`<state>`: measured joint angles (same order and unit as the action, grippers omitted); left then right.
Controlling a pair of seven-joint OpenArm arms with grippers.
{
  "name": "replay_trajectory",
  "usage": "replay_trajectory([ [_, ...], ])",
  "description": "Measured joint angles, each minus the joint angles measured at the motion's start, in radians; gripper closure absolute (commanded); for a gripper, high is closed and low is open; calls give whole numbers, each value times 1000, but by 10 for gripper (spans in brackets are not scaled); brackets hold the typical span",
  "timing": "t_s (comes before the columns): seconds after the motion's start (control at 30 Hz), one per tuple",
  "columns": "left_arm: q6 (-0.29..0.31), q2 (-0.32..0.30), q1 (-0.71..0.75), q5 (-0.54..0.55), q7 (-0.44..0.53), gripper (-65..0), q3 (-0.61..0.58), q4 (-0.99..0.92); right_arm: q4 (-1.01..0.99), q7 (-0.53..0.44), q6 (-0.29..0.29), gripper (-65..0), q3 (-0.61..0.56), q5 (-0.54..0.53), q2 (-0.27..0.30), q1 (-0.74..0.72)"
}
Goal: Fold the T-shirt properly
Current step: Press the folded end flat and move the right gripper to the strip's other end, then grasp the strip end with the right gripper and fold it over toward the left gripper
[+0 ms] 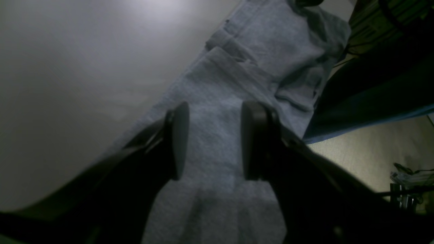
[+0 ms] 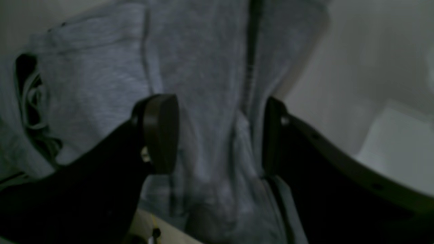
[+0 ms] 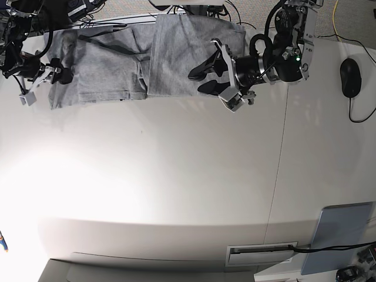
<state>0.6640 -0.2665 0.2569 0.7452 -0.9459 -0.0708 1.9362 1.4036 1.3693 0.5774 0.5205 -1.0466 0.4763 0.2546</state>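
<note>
The grey T-shirt (image 3: 117, 59) lies bunched along the table's far edge, with a folded panel (image 3: 182, 53) over its right part. Over that panel's right edge hangs my left gripper (image 3: 207, 77), jaws open. In the left wrist view the left gripper (image 1: 215, 140) shows grey T-shirt (image 1: 271, 44) cloth in the gap between its dark pads (image 1: 179, 139). My right gripper (image 3: 51, 73) is at the shirt's left end. In the right wrist view the right gripper (image 2: 217, 135) stands wide open, with creased T-shirt (image 2: 101, 78) cloth running between its fingers (image 2: 159, 132). No lettering shows.
A black mouse (image 3: 348, 76) lies at the far right of the white table (image 3: 176, 176). A grey pad (image 3: 341, 235) sits at the near right corner. Cables (image 3: 235, 9) trail along the far edge behind the shirt.
</note>
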Motion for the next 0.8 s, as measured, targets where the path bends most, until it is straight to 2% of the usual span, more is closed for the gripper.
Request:
replay_trajectory([
  [0.1,0,0,0,-36,0,-266,0,0,4,-1,0,-354,-34,-4,-1,-3],
  [0.13,-2,0,0,-56,0,-266,0,0,5,-1,0,-354,-36,-7,-10,-4],
  [0.2,-55,0,0,-71,-3,-266,0,0,5,-7,1,-354,-37,-26,-32,-5],
  [0.4,-60,0,0,-72,-3,-266,0,0,8,-16,9,-354,-37,-81,-103,-5],
  [0.8,-60,0,0,-72,-3,-266,0,0,17,-50,53,-354,-39,-117,-109,68],
])
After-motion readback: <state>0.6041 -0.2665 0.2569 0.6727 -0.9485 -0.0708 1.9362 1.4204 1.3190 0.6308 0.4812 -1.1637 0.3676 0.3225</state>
